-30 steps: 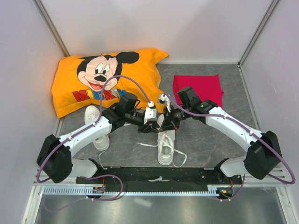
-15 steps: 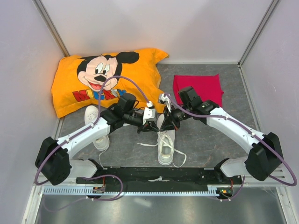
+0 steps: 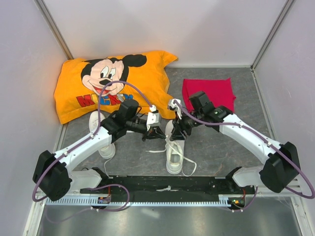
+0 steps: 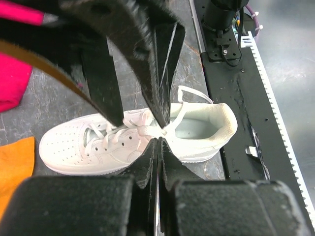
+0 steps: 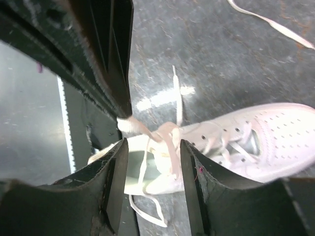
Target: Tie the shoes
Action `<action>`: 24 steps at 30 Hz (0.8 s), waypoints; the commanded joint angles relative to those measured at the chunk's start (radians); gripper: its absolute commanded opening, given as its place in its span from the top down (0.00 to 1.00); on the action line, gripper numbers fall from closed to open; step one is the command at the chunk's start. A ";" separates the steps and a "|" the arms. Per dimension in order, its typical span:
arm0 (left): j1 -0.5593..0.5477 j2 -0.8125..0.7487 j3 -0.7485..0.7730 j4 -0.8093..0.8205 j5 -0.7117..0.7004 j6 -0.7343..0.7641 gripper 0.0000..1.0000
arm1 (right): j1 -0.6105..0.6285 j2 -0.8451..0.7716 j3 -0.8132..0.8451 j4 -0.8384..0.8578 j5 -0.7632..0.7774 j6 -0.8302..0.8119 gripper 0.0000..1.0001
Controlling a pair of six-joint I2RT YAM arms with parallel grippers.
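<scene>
One white shoe (image 3: 174,152) lies mid-table, toe pointing away from the arm bases; it also shows in the left wrist view (image 4: 93,147) and the right wrist view (image 5: 270,130). My left gripper (image 3: 157,132) (image 4: 158,140) hangs just above its tongue, shut on a white lace (image 4: 175,114) that rises from the eyelets. My right gripper (image 3: 173,132) (image 5: 152,145) faces it from the right with its jaws open, and a loose loop of lace (image 5: 167,137) hangs between its fingers. The other shoe (image 3: 100,129) lies at the left, partly hidden under my left arm.
An orange Mickey Mouse pillow (image 3: 113,81) fills the back left and a red cloth (image 3: 209,93) lies at the back right. A black rail (image 3: 167,184) runs along the near edge. Lace ends (image 3: 189,169) trail on the grey table beside the shoe.
My right gripper has opened and let go of the lace. My left gripper has shut on the lace and drawn slightly left and back.
</scene>
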 commanded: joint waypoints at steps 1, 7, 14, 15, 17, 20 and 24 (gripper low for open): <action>0.011 -0.009 -0.014 0.065 0.030 -0.070 0.98 | 0.001 -0.090 -0.014 -0.048 0.082 -0.095 0.46; 0.013 0.000 -0.021 0.086 0.027 -0.088 0.98 | 0.000 -0.195 -0.132 -0.085 0.140 -0.139 0.46; 0.025 0.006 -0.037 0.151 0.030 -0.171 0.99 | 0.003 -0.190 -0.173 -0.102 0.165 -0.169 0.51; 0.027 0.005 -0.044 0.166 0.035 -0.179 0.98 | 0.006 -0.183 -0.172 -0.102 0.165 -0.169 0.51; 0.028 0.000 -0.047 0.181 0.041 -0.206 0.98 | 0.012 -0.157 -0.163 -0.115 0.160 -0.177 0.51; 0.028 -0.004 -0.048 0.200 0.041 -0.235 0.98 | 0.032 -0.137 -0.155 -0.128 0.163 -0.191 0.52; 0.030 -0.006 -0.054 0.201 0.039 -0.263 0.99 | 0.075 -0.125 -0.149 -0.139 0.174 -0.205 0.52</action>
